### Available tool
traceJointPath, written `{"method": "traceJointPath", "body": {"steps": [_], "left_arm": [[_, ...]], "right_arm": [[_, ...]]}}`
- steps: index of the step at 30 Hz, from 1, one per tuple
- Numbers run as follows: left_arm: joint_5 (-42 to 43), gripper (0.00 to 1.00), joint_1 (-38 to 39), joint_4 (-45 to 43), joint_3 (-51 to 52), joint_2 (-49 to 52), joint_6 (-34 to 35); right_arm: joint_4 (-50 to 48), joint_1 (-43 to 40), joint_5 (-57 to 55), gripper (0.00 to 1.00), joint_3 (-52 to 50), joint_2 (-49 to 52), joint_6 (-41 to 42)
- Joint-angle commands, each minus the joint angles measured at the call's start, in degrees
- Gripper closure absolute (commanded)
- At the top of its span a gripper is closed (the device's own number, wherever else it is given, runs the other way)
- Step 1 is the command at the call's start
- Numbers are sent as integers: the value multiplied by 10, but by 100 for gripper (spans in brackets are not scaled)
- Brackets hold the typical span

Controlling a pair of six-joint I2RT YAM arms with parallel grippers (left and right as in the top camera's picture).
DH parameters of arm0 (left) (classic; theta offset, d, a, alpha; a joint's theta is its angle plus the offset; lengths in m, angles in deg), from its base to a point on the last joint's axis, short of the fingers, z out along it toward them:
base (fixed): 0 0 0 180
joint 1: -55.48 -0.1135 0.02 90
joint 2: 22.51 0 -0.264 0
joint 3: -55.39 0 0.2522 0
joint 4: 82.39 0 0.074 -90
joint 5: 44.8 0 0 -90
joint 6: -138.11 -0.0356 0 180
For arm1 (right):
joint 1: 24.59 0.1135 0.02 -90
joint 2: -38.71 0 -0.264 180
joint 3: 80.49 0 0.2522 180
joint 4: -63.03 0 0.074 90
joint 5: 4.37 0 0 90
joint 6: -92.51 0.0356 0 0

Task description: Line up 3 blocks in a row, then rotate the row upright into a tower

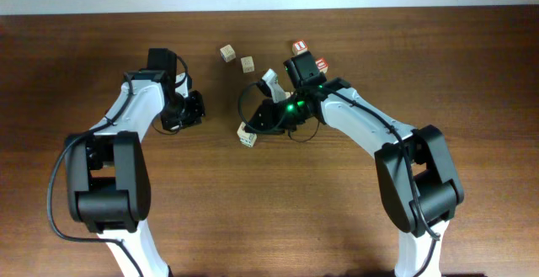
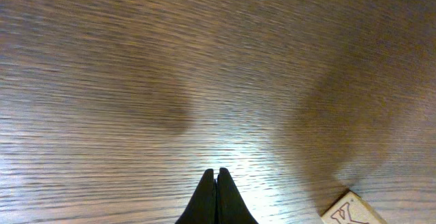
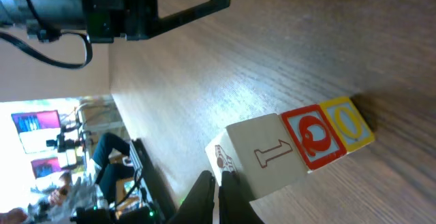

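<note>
Left gripper (image 2: 217,176) jaws pressed together, above wooden table (image 2: 136,60), pale block (image 2: 351,212) corner bottom right

The overhead view is evenly lit and sharp; a green lamp (image 1: 291,106) glows at centre. In the left wrist view the table (image 2: 102,33) grain looks smeared, with white glare at bottom centre and two soft shadows. The right wrist view's lower left is washed out and blurred.
</note>
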Motion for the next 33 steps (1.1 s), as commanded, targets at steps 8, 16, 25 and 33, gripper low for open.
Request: {"method": "traceJointPath", "body": {"steps": [8,16,25,33], "left_arm": [[7,100,-7,26,-61,-34,-7],[7,1,-7,108,-239,-353,-39],[7,1,-7,112,-239,-429,-39],[7,1,-7,112,-239,-429,-39]], "right_arm": [[134,-4,-56,73,192,1,-48],[680,-24,-429,2,831,-40,-115],[680,-24,-473,2,912,-42,-234],[398,-47,-505,2,444,-349,-235]]}}
